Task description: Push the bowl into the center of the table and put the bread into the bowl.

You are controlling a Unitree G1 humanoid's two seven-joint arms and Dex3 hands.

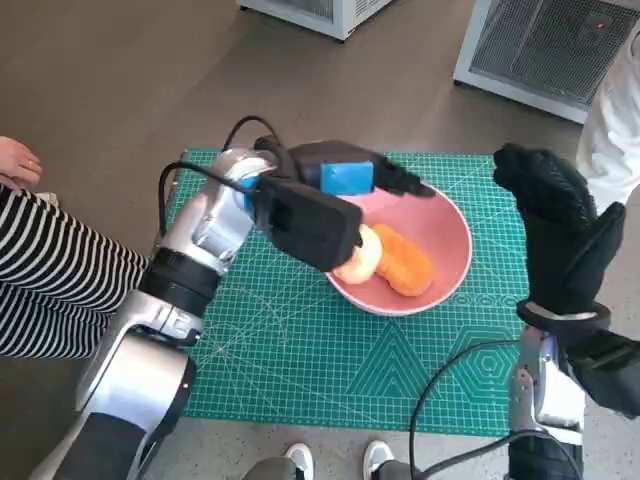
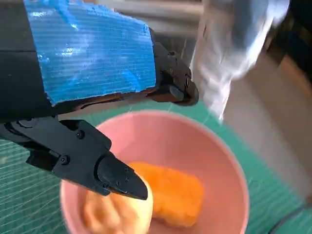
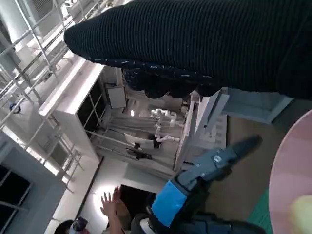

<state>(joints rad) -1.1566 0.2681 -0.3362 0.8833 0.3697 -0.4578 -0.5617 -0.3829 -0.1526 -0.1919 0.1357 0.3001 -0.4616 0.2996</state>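
My right hand (image 1: 565,235) is raised beside the table (image 1: 300,350), fingers spread, empty. The pink bowl (image 1: 445,235) sits near the table's middle, the bread (image 1: 405,262) inside. My left hand (image 1: 335,200) hovers above, fingers apart, empty.

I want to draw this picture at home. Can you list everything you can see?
Bowl: one, pink, on the green mat near the table's middle.
Bread: one orange piece, inside the bowl.
Pale round piece: one, yellowish, in the bowl beside the bread; I cannot tell what it is.
Mat: one, green with a grid, covering the table.
People: more than one, one in striped clothing, beside the table on the robot's left.
Left robot hand: one, black with blue tape, over the bowl, holding nothing.
Right robot hand: one, black glove, raised beside the bowl, open.
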